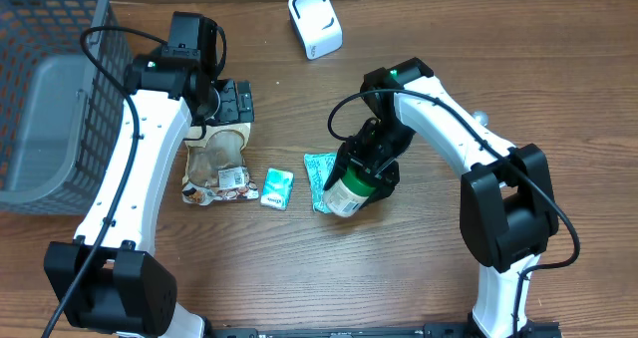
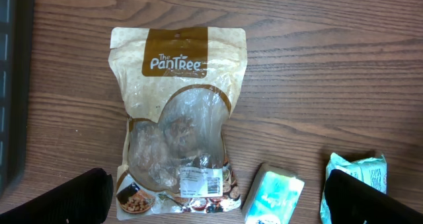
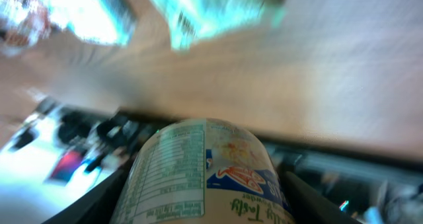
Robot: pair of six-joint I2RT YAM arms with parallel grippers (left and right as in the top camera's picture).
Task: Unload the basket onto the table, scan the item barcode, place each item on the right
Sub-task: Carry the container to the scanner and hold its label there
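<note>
Table [image 1: 419, 278] of wood grain, both arms over it. Mesh basket [image 1: 50, 99] at 9 o'clock, well apart from the work.

Left gripper [image 1: 231, 107]: jaws spread wide, holding nothing. It hangs above the snack pouch [image 2: 175, 118], which lies flat, printed face up, at about 9 o'clock of table centre.

Right gripper [image 1: 367, 173]: closed on the jar [image 1: 347, 193], just right of table centre. This is taken as the item to scan. The jar is tilted, its long axis running 1 to 7 o'clock overhead, free end toward 7. The right wrist view is blurred; a nutrition panel faces that camera, and no barcode can be made out.

White scanner [image 1: 315, 22] stands at 12 o'clock on the table, near the far edge. From the jar it lies at roughly 11 to 12 o'clock, well apart.

Larger teal packet [image 1: 319, 173] lies just beside the jar at its 9 o'clock. Small teal packet [image 1: 276, 188] sits between that and the pouch.

Judgement: the right arm has the item, so the carry to the scanner is its job. The jar will likely need turning about its long axis until the code faces the scanner.
</note>
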